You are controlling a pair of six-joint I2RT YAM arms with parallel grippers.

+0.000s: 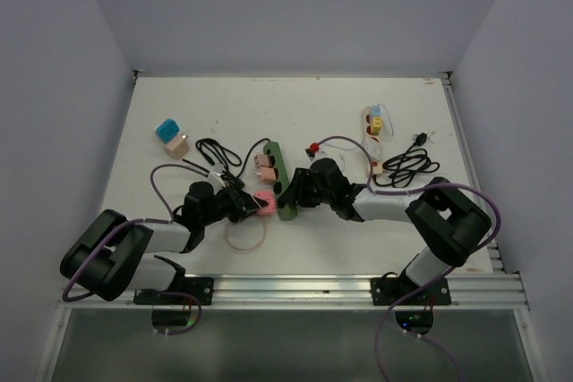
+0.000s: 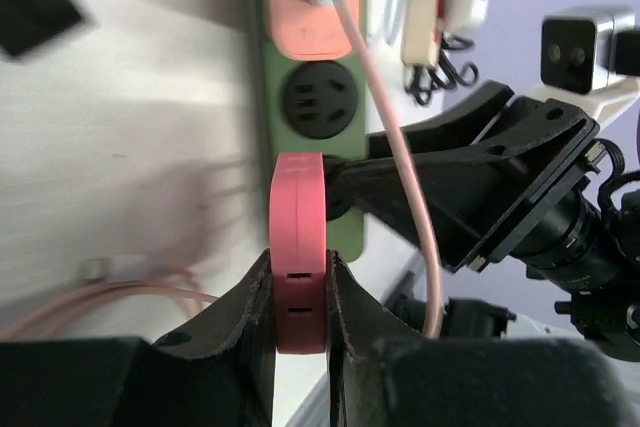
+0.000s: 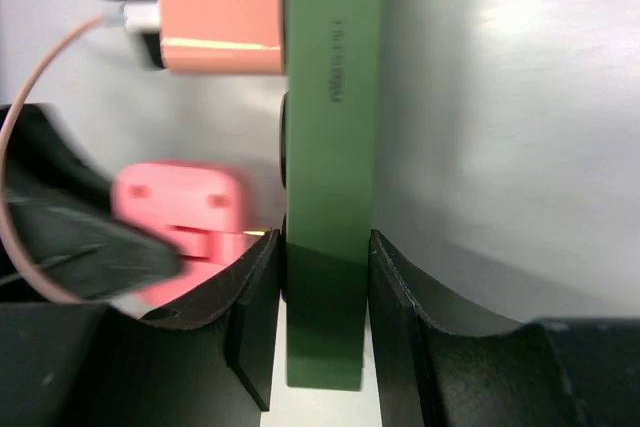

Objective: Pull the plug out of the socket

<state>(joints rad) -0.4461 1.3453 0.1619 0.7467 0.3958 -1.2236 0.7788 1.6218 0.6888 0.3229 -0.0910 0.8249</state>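
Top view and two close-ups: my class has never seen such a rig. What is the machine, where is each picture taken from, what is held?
A robot's left arm and right arm stand at a white table's near edge. The wide picture looks down from above; the other two come from cameras on each wrist. The left tool is shut on a pink plug set against a green power strip, which the right tool clamps. A white power strip and black cable lie beyond.

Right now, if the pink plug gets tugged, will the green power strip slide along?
Probably not: the right gripper clamps the power strip. It looks rigid, light plastic; unheld, it would likely skid on the smooth table.
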